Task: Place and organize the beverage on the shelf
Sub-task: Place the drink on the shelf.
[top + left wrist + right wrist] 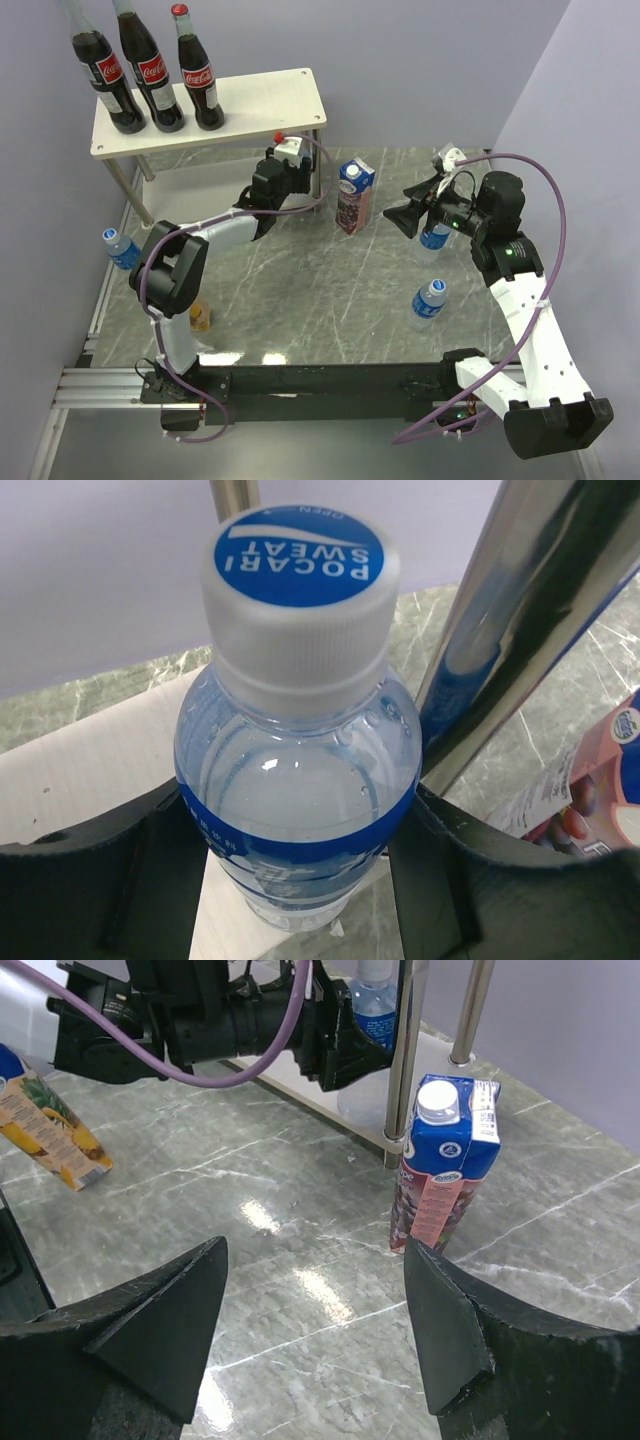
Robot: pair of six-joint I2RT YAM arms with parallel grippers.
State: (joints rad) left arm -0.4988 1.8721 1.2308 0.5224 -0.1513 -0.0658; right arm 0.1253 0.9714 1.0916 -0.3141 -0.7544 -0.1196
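The beverage is spread over several spots. In the upper left of the overhead view, three cola bottles (150, 75) stand in a row at the left end of the top board of the shelf (265, 95). Below them, at the far left edge of the marble table (300, 290), is a lone water bottle (120, 248). The yellow carton (201, 316) shows at lower left, mostly hidden behind the left arm. In the right wrist view it is tilted at the upper left of the frame.

The left gripper (300, 890) is at the shelf's lower tier, closed around a held water bottle (300, 780). Its black fingers (100, 880) press the blue label from both sides. The cap is up, and a silver shelf leg (520, 630) is just right of it. Whether the bottle's base rests on the lower board I cannot tell.

The purple carton (353, 197) stands upright in the middle of the table, just right of the shelf.

Right of centre, the right gripper (405, 212) hangs over the table with its jaws spread wide and nothing between them. A third water bottle (435, 237) is partly hidden beneath it. A fourth water bottle (428, 300) is lower in the frame, apart from the rest.
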